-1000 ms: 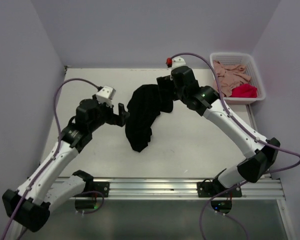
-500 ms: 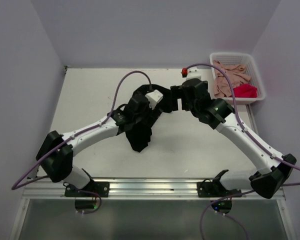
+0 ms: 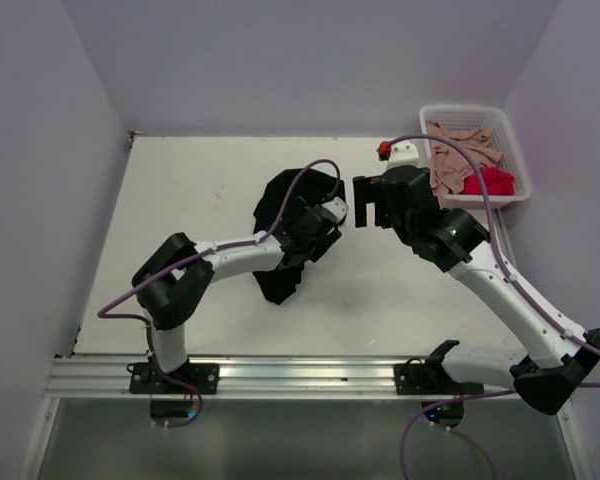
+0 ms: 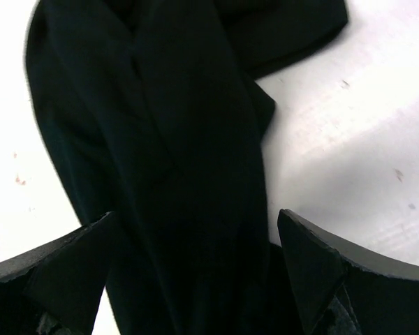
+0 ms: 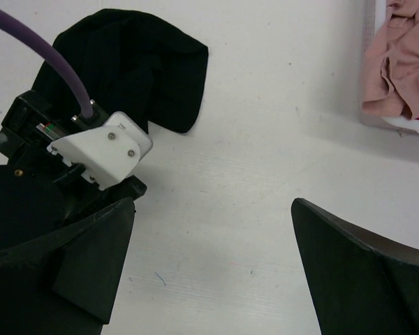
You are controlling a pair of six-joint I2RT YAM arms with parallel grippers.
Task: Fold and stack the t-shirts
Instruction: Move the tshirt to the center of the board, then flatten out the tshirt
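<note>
Black t-shirt [image 3: 277, 205] [image 4: 174, 139] [image 5: 140, 63]: crumpled in one long heap at the middle of the table [image 3: 180, 200]. Narrow end toward the rail [image 3: 300, 375] at the near edge, wider end toward the far wall. Same place as one second ago, far right corner lying as before.

Left gripper [image 3: 318, 232] [image 4: 195, 216]: one second ago left of the heap and clear of it. Now carried across, hanging over the right-hand side of the cloth. Jaws spread wide, one finger [image 4: 63, 272] on each side of a fold in the wrist view, nothing clamped. Contact with the cloth not clear.

Right gripper [image 3: 368, 210] [image 5: 213, 202]: one second ago at the far right corner of the heap. Now drawn back to the right, apart from the cloth, over bare table. Jaws fully apart, holding nothing.

Markings: small coloured strip [image 5: 45, 128] on the left wrist housing, too small to read.

Count, near to far:
- Arms: two.
- Black t-shirt: one, on the table.
- Red t-shirt [image 3: 490, 182]: one, at the near side of the basket.
- Dusty pink t-shirt [image 3: 460, 150] [image 5: 405, 63]: one, bunched in the same basket, touching the red one.
- White lattice basket [image 3: 470, 108] [image 5: 370, 70]: one, at the far right corner of the table.
</note>
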